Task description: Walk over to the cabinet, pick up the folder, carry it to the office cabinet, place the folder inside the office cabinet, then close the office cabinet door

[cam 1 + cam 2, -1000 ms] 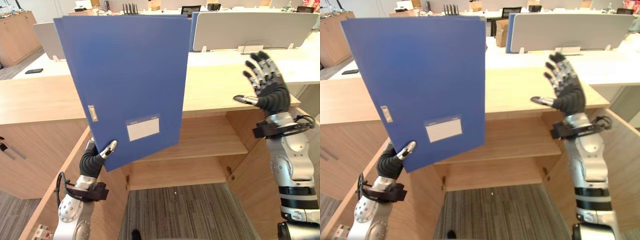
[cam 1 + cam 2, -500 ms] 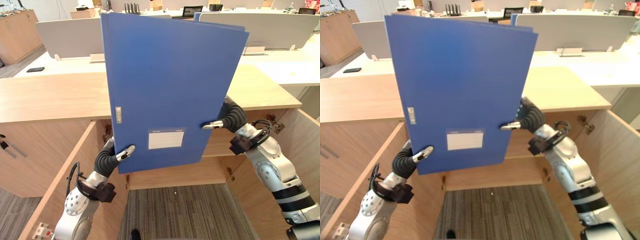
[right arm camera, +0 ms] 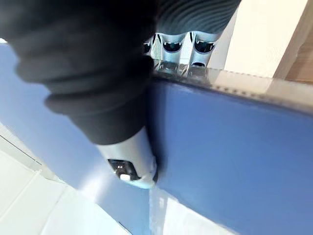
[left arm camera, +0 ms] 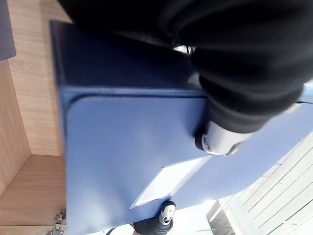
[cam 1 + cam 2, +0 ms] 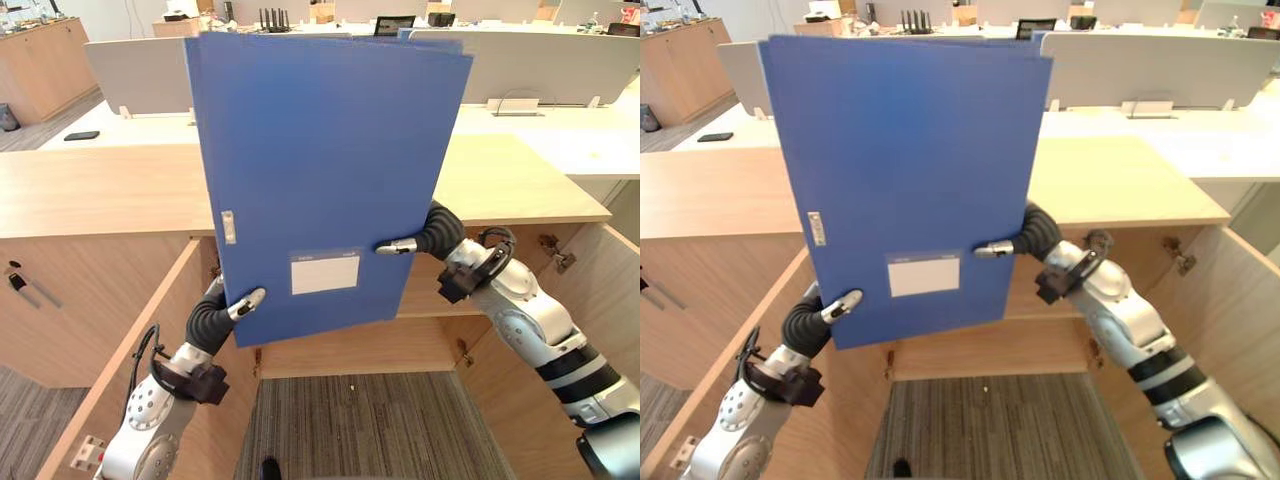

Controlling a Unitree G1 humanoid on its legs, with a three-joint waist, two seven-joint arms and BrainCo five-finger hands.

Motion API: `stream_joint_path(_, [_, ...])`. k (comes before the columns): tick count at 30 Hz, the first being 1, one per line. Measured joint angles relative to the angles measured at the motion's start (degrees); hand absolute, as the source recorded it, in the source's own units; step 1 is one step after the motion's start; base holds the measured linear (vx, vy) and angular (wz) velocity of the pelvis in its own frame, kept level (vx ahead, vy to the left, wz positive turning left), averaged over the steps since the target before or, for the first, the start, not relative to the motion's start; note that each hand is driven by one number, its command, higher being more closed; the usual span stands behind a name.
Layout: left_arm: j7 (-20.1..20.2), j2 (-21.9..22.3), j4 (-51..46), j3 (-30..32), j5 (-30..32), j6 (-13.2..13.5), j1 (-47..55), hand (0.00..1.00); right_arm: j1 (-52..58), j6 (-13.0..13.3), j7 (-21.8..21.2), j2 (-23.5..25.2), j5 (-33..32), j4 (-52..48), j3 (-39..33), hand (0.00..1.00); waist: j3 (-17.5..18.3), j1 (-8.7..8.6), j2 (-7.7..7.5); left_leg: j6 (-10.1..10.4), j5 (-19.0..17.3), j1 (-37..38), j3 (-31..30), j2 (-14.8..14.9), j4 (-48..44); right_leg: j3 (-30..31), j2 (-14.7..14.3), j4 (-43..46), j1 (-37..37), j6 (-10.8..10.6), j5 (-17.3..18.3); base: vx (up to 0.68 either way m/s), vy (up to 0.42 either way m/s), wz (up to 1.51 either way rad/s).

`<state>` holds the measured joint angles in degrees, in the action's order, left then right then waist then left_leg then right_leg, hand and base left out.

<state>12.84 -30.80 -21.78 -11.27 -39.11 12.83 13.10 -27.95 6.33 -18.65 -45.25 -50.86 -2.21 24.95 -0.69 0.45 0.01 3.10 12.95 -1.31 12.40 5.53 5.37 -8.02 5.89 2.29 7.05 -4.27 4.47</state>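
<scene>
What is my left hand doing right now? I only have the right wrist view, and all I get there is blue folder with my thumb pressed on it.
Observer: Your left hand pinches the folder at its lower left corner, thumb on the face that carries the white label.
Operator: Where is the folder compared with the cabinet?
Observer: It is held roughly upright in front of the open office cabinet, not yet inside. The right hand grips its right edge, level with the cabinet's top.
</scene>
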Motion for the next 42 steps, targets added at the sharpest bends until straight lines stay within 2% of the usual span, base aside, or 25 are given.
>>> stream_joint_path(2, [-0.1,-0.51,0.0,-0.74,-0.81,0.28,-0.73,1.0,-0.03,0.57,-0.01,-0.13,-1.14,-0.07,0.3,1.0,0.39,0.19,-0.4,0.01,0.01,-0.11,-0.04,0.0,-0.01,0.03,-0.01,-0.01,-0.07,0.0,0.0,0.0,0.0,0.0])
stream_joint_path(3, [-0.15,-0.74,0.01,-0.92,-1.03,0.43,-0.85,0.0,-0.2,0.69,-0.01,-0.13,-1.74,-0.07,0.47,1.0,0.47,0.25,-0.51,0.01,0.01,-0.13,-0.04,0.0,-0.01,0.04,-0.01,-0.01,-0.09,0.0,0.0,0.0,0.0,0.0])
stream_joint_path(8, [-0.16,-3.4,0.08,-6.05,-2.47,2.17,-1.25,0.0,-0.93,1.37,0.38,-0.91,-4.21,-0.03,1.13,1.0,0.66,0.3,-0.79,0.01,0.1,-0.24,-0.08,-0.02,-0.01,0.1,0.01,0.15,-0.27,0.12,0.07,0.0,0.0,0.0])
stream_joint_path(11, [0.01,-4.22,1.29,-9.5,-2.98,2.11,-1.24,0.0,-0.88,1.46,0.39,-1.62,-3.7,-0.04,1.72,1.0,0.75,0.25,-0.81,0.02,0.13,-0.3,-0.09,0.01,-0.01,0.12,0.0,0.14,-0.33,0.35,0.22,0.0,0.0,0.0])
stream_joint_path(13, [0.47,-5.52,2.96,-11.79,-2.96,1.45,-1.23,0.0,-0.15,1.25,0.39,-1.82,-1.25,-0.05,2.04,1.0,0.91,0.18,-0.81,0.02,0.13,-0.44,-0.08,0.02,-0.01,0.15,0.0,0.14,-0.49,0.35,0.22,0.0,0.0,0.0])
stream_joint_path(16, [3.26,-6.17,8.81,-14.73,-1.26,-1.01,-1.14,0.0,3.17,-0.16,0.38,-1.61,5.29,-0.91,1.92,1.0,1.21,0.01,-0.85,0.03,0.12,-0.66,-0.01,0.02,0.0,0.24,0.02,0.16,-0.8,0.34,0.22,0.0,0.0,0.0])
stream_joint_path(19, [5.32,-3.01,16.09,-16.1,0.97,-4.06,-0.33,0.0,8.48,-0.97,1.0,0.5,16.86,-4.17,0.36,1.0,1.23,-0.31,-0.87,0.03,0.13,-1.04,0.08,0.05,0.0,0.35,0.0,0.21,-1.34,0.29,0.2,0.0,0.0,0.0])
stream_joint_path(21, [6.12,4.1,22.89,-13.21,2.63,-4.71,0.87,0.0,14.41,-1.14,1.2,5.41,28.44,-8.54,-5.02,1.0,1.28,-0.59,-0.86,0.02,0.14,-1.46,0.15,0.07,0.0,0.44,0.0,0.41,-1.9,0.14,0.11,0.0,0.0,0.0])
stream_joint_path(22, [6.23,6.02,24.87,-12.26,3.34,-4.89,0.94,0.0,15.52,-1.13,1.53,6.8,31.22,-9.27,-6.27,1.0,1.29,-0.62,-0.84,0.01,0.14,-1.49,0.17,0.08,0.0,0.46,0.0,0.47,-1.97,0.05,0.06,0.0,0.0,0.0])
stream_joint_path(24, [5.26,12.47,33.03,-7.59,8.66,-5.77,1.61,0.0,18.93,-0.4,4.96,12.42,43.88,-10.58,-11.51,1.0,1.64,-0.97,-0.84,0.02,0.1,-1.5,0.25,0.18,0.02,0.56,-0.02,0.6,-2.07,0.1,0.11,0.0,0.0,0.0])
stream_joint_path(26, [3.46,14.86,40.13,-5.17,12.37,-6.12,1.83,0.0,20.59,0.02,7.79,13.95,51.55,-10.66,-14.24,1.0,1.77,-1.03,-0.89,0.26,-0.21,-1.5,0.37,0.36,0.04,0.74,-0.14,0.56,-2.12,0.34,0.25,-0.01,0.007,-0.04])
stream_joint_path(29, [1.3,17.67,52.65,0.16,17.55,-6.92,2.48,0.0,24.34,0.6,9.78,14.66,59.51,-10.67,-16.44,1.0,1.79,-1.07,-0.99,0.32,-0.57,-1.42,0.51,0.71,0.03,0.99,-0.48,0.51,-2.15,0.51,0.37,-0.01,0.0,-0.05])
stream_joint_path(31, [-0.45,19.87,63.58,6.2,19.45,-7.8,2.45,0.0,27.92,0.67,10.07,15.19,64.59,-10.45,-16.27,1.0,1.89,-1.17,-0.98,0.1,-0.97,-1.38,0.49,0.76,0.02,1.04,-0.55,0.32,-2.06,0.53,0.41,0.0,0.0,0.0])
stream_joint_path(33, [-1.92,20.96,69.82,10.64,18.53,-8.7,2.46,0.0,29.95,1.3,10.25,15.18,68.61,-9.08,-15.9,1.0,1.88,-1.28,-1.02,0.15,-1.11,-1.42,0.52,0.76,0.01,1.1,-0.57,0.14,-2.04,0.53,0.41,0.01,0.002,-0.02])
stream_joint_path(34, [-4.08,21.3,74.78,15.15,17.86,-8.95,2.27,0.0,30.87,1.7,10.73,15.01,75.05,-5.78,-14.52,1.0,1.84,-1.27,-1.08,0.22,-1.28,-1.34,0.62,0.7,0.01,1.22,-0.49,0.09,-2.0,0.47,0.44,0.02,0.005,-0.04])
stream_joint_path(39, [-6.6,21.77,81.18,18.46,17.86,-9.81,3.08,0.0,30.9,2.32,11.45,14.18,86.55,4.65,-9.18,1.0,1.72,-1.02,-1.22,0.45,-1.71,-0.75,1.16,0.43,0.0,1.75,-0.18,0.11,-1.77,0.16,0.67,0.02,0.008,-0.05])
stream_joint_path(42, [-6.92,22.13,82.05,21.3,21.25,-10.1,3.11,0.0,29.51,2.9,11.42,12.11,92.92,13.41,-3.55,1.0,1.36,-0.52,-1.15,0.34,-2.07,-0.7,1.31,0.33,-0.23,1.83,-0.06,0.14,-1.76,0.01,0.8,0.0,0.0,0.0])
